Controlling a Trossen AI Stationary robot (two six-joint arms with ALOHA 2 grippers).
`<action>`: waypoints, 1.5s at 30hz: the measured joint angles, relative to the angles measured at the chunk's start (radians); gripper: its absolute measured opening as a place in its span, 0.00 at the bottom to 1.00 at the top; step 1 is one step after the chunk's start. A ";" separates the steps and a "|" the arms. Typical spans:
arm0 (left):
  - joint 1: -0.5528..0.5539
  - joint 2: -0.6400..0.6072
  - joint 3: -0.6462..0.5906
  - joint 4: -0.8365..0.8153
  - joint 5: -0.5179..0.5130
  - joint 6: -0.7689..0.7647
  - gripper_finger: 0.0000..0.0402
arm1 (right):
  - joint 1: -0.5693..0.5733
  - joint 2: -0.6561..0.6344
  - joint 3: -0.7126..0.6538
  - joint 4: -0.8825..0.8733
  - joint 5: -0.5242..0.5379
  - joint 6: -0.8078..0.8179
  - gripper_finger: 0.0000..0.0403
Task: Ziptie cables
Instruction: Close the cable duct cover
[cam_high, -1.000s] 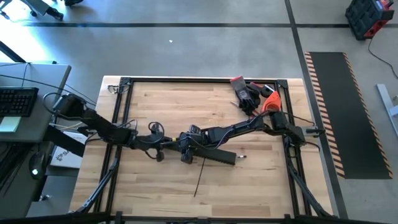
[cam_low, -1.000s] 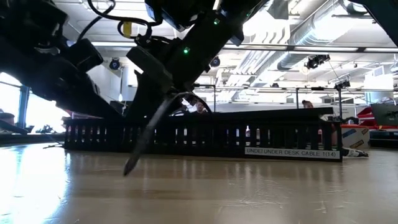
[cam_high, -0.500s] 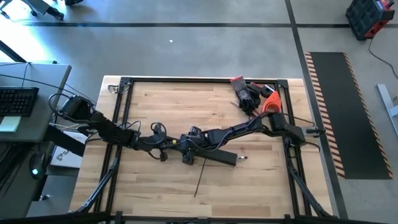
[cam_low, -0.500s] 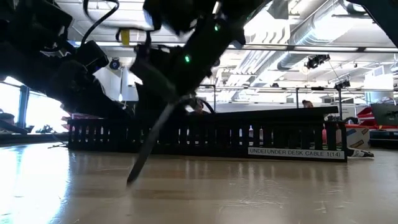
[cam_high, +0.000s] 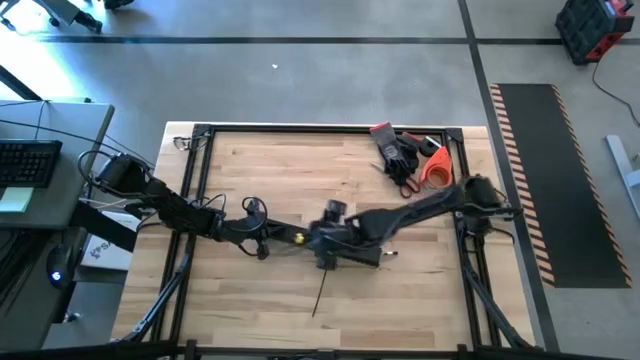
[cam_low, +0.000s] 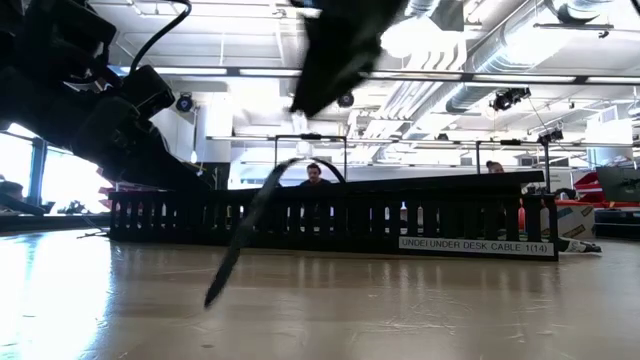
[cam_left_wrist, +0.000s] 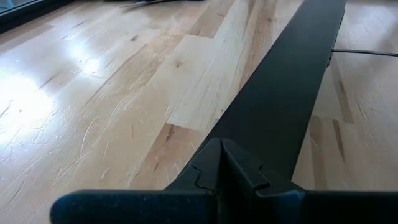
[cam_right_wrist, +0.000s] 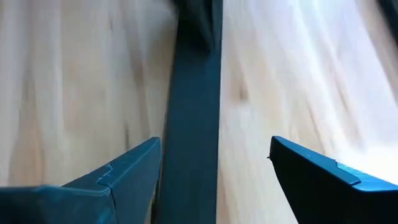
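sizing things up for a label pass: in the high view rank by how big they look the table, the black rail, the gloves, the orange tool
1. table, clearly largest
2. black rail, partly hidden under the right arm
3. gloves and orange tool: look about alike, and they overlap, so no ranking between them

One wooden bench (cam_high: 260, 170) is carrying everything here. Two dark arms are reaching over it, each ending in one claw: the left claw (cam_high: 285, 236) and the right claw (cam_high: 328, 252). One long black slotted rail (cam_low: 330, 222) is lying across the middle of the bench. One thin dark strand (cam_high: 319, 288) is trailing down from the rail toward the near edge. At the far right corner, one orange-handled tool (cam_high: 433, 166) is sitting beside one heap of black gloves (cam_high: 398, 152).
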 joint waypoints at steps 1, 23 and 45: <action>0.000 0.000 0.000 0.000 0.000 0.000 0.00 | 0.017 -0.024 -0.023 -0.035 0.015 0.023 0.71; 0.022 -0.095 0.200 -0.053 0.149 0.281 0.00 | 0.093 -0.209 -0.524 0.437 -0.032 0.100 0.69; 0.079 0.066 0.256 -0.042 0.217 0.318 0.00 | -0.039 -0.199 -0.500 0.556 -0.256 -0.045 0.76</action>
